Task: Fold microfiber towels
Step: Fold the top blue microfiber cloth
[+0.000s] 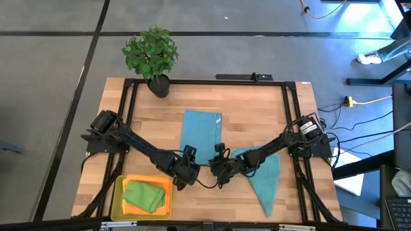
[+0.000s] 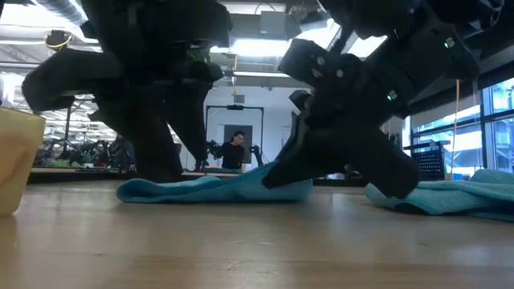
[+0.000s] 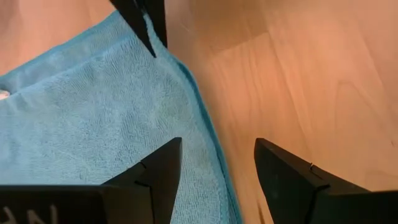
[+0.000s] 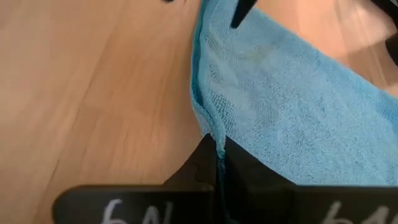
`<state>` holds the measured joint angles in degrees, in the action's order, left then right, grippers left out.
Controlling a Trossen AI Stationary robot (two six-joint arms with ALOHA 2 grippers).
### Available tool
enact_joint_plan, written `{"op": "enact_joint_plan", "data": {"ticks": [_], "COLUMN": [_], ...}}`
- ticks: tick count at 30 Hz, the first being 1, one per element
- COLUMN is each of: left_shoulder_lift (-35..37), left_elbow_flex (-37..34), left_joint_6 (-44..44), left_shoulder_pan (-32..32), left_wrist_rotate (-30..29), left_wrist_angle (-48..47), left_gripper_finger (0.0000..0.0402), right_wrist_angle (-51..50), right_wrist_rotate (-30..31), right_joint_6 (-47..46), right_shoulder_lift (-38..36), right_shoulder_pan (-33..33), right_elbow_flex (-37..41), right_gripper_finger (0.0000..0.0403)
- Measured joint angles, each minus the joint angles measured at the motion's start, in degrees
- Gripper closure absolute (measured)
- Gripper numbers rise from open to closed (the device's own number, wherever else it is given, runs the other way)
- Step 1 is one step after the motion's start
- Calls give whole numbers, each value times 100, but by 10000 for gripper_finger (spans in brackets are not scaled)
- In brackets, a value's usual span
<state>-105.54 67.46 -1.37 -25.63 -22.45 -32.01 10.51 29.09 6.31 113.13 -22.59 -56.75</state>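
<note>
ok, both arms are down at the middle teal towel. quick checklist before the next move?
1. Right gripper shut on the near corner of the middle teal towel, cloth edge pinched between its jaws: ok.
2. Left gripper gripping its corner: not ok, jaws open, straddling the towel's edge.
3. Towel lying flat for the fold: ok, rectangle flat on the table.
4. Second teal towel clear of the fold: cannot tell, it lies crumpled right beside and under the right arm.
5. Yellow tray holding the folded green towel out of the way: ok.
</note>
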Motion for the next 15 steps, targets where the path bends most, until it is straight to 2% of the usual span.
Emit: {"op": "enact_joint_plan", "data": {"ticks": [9, 15], "left_shoulder_lift": [0, -4], "left_elbow_flex": [0, 0], "left_joint_6": [-295, -491], "left_shoulder_pan": [-39, -21], "left_wrist_rotate": [-68, -105], "left_wrist_angle": [-193, -310], "left_gripper_finger": [209, 209], "right_wrist_angle": [38, 15], "right_wrist_rotate": [125, -40], "right_joint_6": [-851, -1170], "right_shoulder_lift": [-45, -187], "right_shoulder_pan": [68, 205], "right_elbow_flex": [-26, -30], "right_gripper_finger": [400, 401]}}
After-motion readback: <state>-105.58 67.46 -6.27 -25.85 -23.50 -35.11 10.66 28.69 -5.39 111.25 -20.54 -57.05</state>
